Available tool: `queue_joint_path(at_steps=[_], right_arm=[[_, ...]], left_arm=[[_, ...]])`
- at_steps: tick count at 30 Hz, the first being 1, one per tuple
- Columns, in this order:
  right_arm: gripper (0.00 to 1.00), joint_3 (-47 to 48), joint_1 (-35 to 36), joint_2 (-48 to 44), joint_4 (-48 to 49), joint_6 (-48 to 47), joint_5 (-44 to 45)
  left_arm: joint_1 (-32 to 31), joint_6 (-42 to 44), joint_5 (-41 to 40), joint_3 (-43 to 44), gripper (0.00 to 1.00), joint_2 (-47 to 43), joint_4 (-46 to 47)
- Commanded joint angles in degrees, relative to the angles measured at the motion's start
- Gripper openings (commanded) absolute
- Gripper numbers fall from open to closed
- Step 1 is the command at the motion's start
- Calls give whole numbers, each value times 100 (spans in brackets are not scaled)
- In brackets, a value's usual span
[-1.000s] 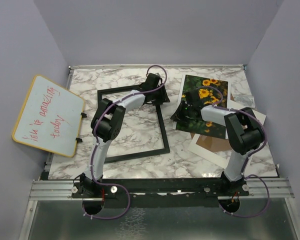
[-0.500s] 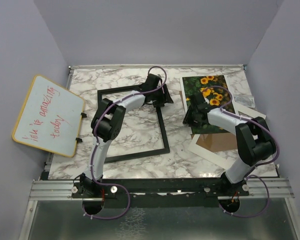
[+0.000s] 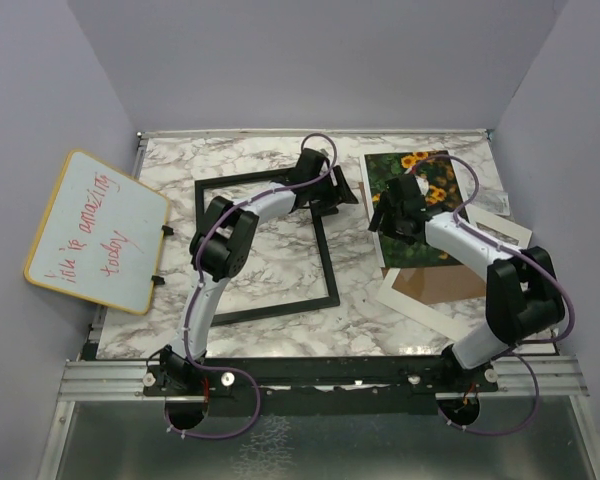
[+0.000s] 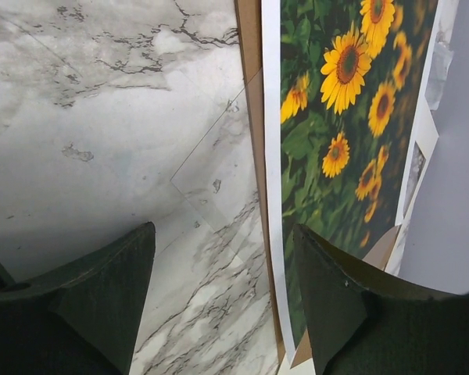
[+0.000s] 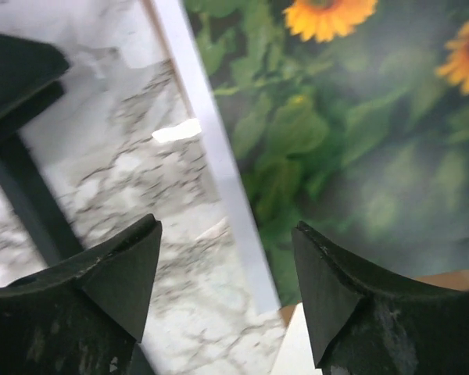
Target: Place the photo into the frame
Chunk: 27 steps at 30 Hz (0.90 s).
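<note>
**Left tool**: the fingers stand apart with nothing between them. It hangs over the marble desk at the far right corner of the frame. In the left wrist view, the white edge strip of the photo runs just beside one finger.

**Right tool**: the fingers stand apart and hold nothing. It hovers over the left edge of the photo, and the white strip passes under the gap.

**Photo:** it lies face up on the far right part of the desk. It is outside the frame, near the frame's right bar but not touching it. Its near end overlaps a brown backing board and a white mat.

**Frame:** it lies flat, left of centre on the desk.

**Whiteboard**: yellow-rimmed with red handwriting, it leans at the left wall.
</note>
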Motion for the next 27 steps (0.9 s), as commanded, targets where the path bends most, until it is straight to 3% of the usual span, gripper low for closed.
queue_joint_path(at_steps=[1, 4, 11, 21, 27], right_arm=[[74, 466, -178, 554, -353, -510, 930], [79, 864, -357, 867, -494, -779, 987], [81, 1001, -731, 1211, -560, -799, 269], [79, 277, -933, 1592, -47, -196, -1551], [79, -17, -1018, 1648, 43, -173, -1977]], left_arm=[[2, -116, -174, -201, 74, 378, -363], [-7, -168, 152, -144, 76, 550, 10], [2, 188, 209, -82, 76, 662, -57], [15, 27, 704, -823, 67, 488, 936], [15, 323, 549, -949, 66, 452, 1057]])
